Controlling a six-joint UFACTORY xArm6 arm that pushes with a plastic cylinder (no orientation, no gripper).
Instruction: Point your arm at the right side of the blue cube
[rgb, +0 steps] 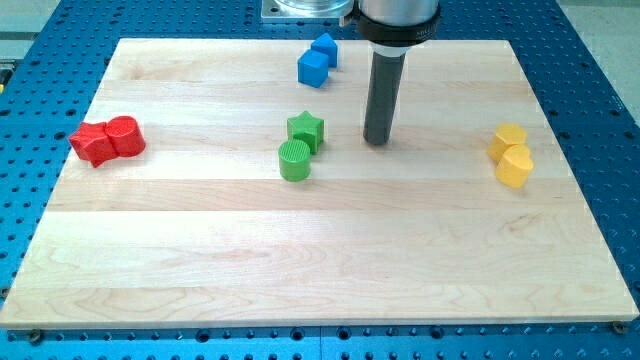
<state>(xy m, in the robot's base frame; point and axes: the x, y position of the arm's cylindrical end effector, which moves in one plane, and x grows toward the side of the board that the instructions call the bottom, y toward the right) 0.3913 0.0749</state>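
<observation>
The blue cube (313, 68) sits near the view's top centre of the wooden board (200, 260), touching a second blue block (324, 48) just above and right of it. My tip (376, 141) rests on the board below and to the right of the blue cube, well apart from it. The dark rod rises from the tip to the wider grey and black arm end at the view's top edge. The green star (306, 130) lies to the left of my tip, with a gap between them.
A green cylinder (294, 160) touches the green star's lower left. A red star block (94, 144) and a red cylinder (125, 136) sit together at the view's left. Two yellow blocks (511, 154) sit at the view's right. Blue perforated table surrounds the board.
</observation>
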